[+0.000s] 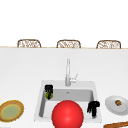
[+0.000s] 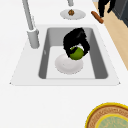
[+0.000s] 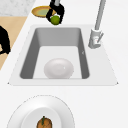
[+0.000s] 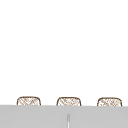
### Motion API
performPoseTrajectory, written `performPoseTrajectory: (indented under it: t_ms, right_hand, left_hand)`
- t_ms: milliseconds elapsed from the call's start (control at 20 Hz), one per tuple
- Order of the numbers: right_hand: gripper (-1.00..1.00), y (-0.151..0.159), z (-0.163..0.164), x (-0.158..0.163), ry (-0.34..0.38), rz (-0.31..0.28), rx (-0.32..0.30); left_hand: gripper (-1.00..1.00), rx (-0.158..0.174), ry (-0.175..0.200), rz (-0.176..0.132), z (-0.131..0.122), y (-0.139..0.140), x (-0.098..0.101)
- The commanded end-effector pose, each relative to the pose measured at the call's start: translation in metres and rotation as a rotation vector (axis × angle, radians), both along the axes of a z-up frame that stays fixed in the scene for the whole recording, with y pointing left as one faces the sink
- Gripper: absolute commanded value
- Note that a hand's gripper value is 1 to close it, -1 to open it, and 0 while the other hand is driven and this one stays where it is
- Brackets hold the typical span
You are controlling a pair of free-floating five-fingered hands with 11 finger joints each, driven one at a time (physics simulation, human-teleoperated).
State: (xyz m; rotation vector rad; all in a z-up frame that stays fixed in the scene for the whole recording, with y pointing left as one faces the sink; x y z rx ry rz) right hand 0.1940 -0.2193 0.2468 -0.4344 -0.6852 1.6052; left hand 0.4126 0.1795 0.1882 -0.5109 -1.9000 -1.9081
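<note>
The left hand (image 1: 48, 89) grips a green fruit (image 1: 48, 95) above the sink (image 1: 42, 86), at its 10 o'clock corner, free of the walls; the right hand (image 1: 93, 106), fingers curled on nothing, hangs at 4 o'clock.

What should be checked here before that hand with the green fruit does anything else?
1. Grasp: the left hand has its fingers curled round the green fruit. Ok.
2. Fruit's place: it hangs above the sink, near its left end. Ok.
3. What lies below: a white plate rests on the sink floor; whether the fruit is straight above it, cannot tell, since the side views disagree.
4. Faucet: it stands at the sink's back edge, apart from the hand. Ok.
5. Right hand: it hangs over the sink's right front corner, apart from the fruit. Ok.
6. Red ball: it hides the sink's front in the front view. Ok.
</note>
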Motion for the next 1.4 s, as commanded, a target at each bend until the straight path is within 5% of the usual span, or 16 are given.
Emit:
performPoseTrajectory:
  t_ms: [0,650,1350]
  right_hand:
    - [0.0,0.0,0.0,0.0,0.0,0.0,0.0]
    - [0.0,0.0,0.0,0.0,0.0,0.0,0.0]
    - [0.0,0.0,0.0,0.0,0.0,0.0,0.0]
  left_hand:
    - [1.0,-0.005,0.056,-0.01,0.015,0.029,-0.002]
    - [1.0,-0.01,0.116,-0.001,0.054,0.132,-0.009]
    - [1.0,-0.02,0.096,0.01,0.058,0.243,-0.046]
